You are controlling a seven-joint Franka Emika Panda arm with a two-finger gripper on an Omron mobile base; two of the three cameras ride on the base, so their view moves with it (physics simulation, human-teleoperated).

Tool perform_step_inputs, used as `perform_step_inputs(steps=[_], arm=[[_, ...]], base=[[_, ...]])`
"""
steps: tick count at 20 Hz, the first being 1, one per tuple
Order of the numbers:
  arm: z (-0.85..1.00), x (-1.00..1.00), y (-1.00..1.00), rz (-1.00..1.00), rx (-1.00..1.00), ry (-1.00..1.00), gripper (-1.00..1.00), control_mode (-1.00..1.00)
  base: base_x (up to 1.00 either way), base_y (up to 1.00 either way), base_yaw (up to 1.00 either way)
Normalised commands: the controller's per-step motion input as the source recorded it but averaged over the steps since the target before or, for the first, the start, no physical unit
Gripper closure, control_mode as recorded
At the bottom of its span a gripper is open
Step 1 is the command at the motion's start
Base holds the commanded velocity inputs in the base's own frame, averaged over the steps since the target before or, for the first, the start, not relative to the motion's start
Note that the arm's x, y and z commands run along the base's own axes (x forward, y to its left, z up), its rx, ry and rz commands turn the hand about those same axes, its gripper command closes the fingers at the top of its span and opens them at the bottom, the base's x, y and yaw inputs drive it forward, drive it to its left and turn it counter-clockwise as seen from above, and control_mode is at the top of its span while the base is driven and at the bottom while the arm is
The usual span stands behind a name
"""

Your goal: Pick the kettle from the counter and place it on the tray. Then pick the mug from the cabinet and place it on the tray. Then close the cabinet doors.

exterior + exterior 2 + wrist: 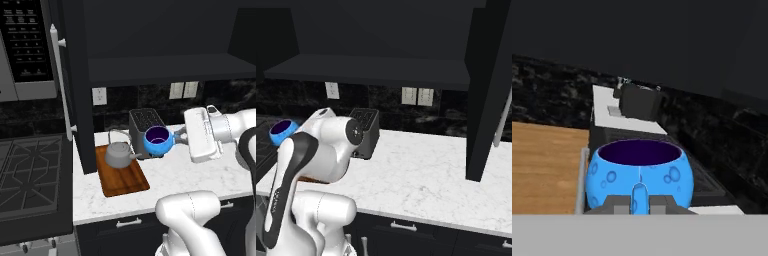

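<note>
One item of two is already delivered: the kettle (119, 155) stands on the tray (131, 186), toward its rear half, leaving the front half bare for the second item. My tool (639, 201) is clamped narrow on the handle of the mug (158, 140), fingers (616, 203) either side of it, so the mug rides upright with its rim level. I hold it above the surface (190, 175), well out in front of the toaster (143, 120) and the tray. Both cabinet doors (62, 85) stand open; closing them is the last step.
</note>
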Motion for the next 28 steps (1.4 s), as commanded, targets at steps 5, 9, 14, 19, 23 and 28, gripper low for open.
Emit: perform_step_inputs(steps=[5,9,14,19,23,28], arm=[[-0.74,0.04,0.0,0.24,0.08,-0.11,1.0,-1.0],[-0.74,0.02,0.0,0.22,0.05,-0.09,1.0,-1.0],[-0.72,0.08,0.0,0.07,0.03,-0.13,1.0,-1.0],[-0.65,0.05,0.0,0.0,0.0,-0.06,1.0,-1.0],[-0.57,0.01,0.02,-0.06,0.0,0.0,1.0,-1.0],[-0.43,0.11,0.05,-0.09,0.0,0.0,1.0,-1.0]], base=[[0.0,0.0,0.0],[0.0,0.0,0.0],[0.0,0.0,0.0],[0.0,0.0,0.0],[0.0,0.0,0.0],[0.0,0.0,0.0]])
